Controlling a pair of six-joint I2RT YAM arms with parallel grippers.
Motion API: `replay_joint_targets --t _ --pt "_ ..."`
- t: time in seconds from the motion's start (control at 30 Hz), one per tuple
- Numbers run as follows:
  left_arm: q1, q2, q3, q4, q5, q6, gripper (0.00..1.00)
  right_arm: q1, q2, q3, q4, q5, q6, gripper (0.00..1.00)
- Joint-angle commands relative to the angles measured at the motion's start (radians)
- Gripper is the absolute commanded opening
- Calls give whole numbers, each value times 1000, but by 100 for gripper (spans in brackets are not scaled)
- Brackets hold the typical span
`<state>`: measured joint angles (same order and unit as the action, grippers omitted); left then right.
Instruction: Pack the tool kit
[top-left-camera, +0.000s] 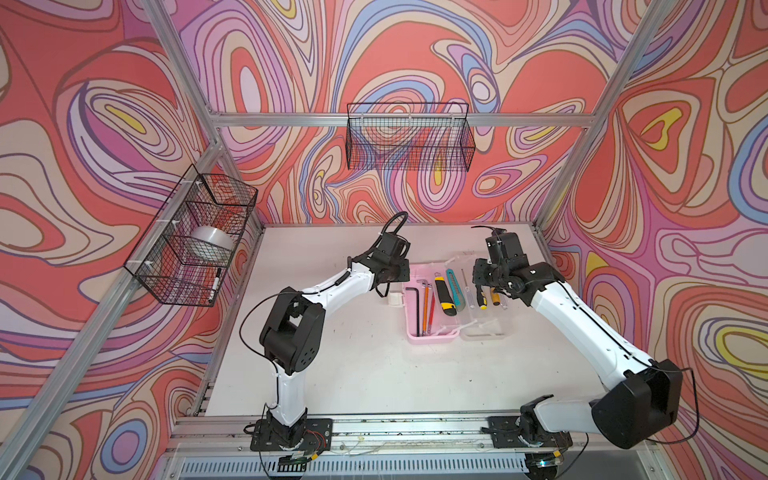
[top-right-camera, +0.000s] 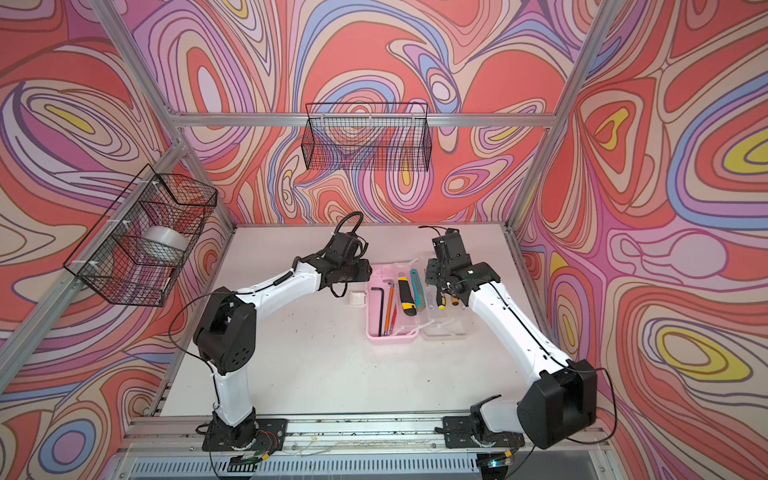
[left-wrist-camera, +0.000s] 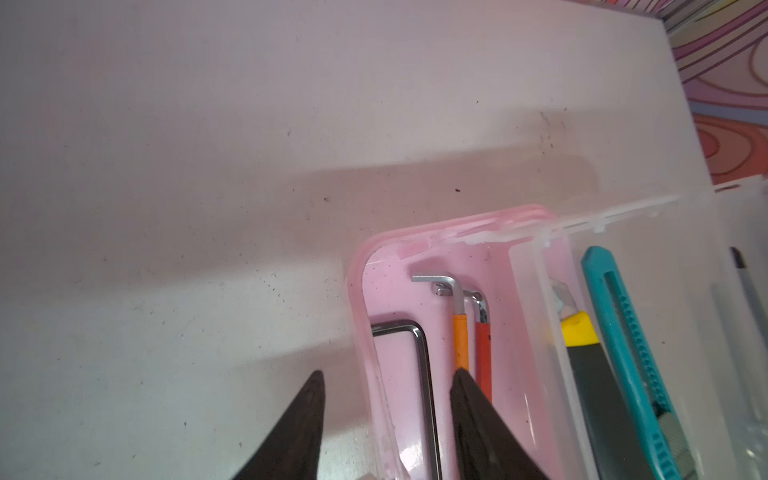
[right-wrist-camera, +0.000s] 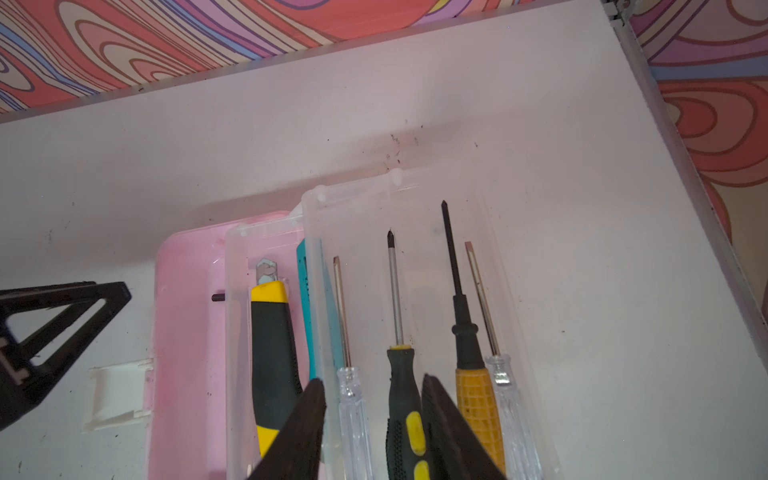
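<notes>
**Right gripper** (right-wrist-camera: 372, 378): jaws apart, empty, over the black-and-yellow-handled screwdriver (right-wrist-camera: 405, 407) and a clear-handled screwdriver (right-wrist-camera: 351, 399). Whether they touched could not be told.

**Left gripper** (left-wrist-camera: 388, 372): jaws apart, empty, above the wall of the pale-pink rectangular plastic case (left-wrist-camera: 415, 249), which lay open right of the white table's (top-left-camera: 332, 374) middle.

**Step, as judged:** reaching for a screwdriver in the translucent lid (right-wrist-camera: 540, 291). Close on one handle only.

**Counted:**
- screwdrivers, four
- L-shaped hex keys (left-wrist-camera: 460, 340), three
- snap-blade knives (right-wrist-camera: 272, 332), two
</notes>
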<state>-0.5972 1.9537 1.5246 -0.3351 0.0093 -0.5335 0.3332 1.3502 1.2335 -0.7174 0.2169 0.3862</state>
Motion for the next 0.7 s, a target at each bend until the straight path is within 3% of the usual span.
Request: replay_joint_targets --t 0.0,0.3,0.67 --pt "-9 65 75 -126 -88 29 49 1 -32 -21 28 27 -15 41" --pt "-9 194 202 -179 -133 32 44 0 -16 -46 63 15 -17 41" --pt "14 284 267 -195 -109 9 14 -1 11 -68 72 14 4 41"
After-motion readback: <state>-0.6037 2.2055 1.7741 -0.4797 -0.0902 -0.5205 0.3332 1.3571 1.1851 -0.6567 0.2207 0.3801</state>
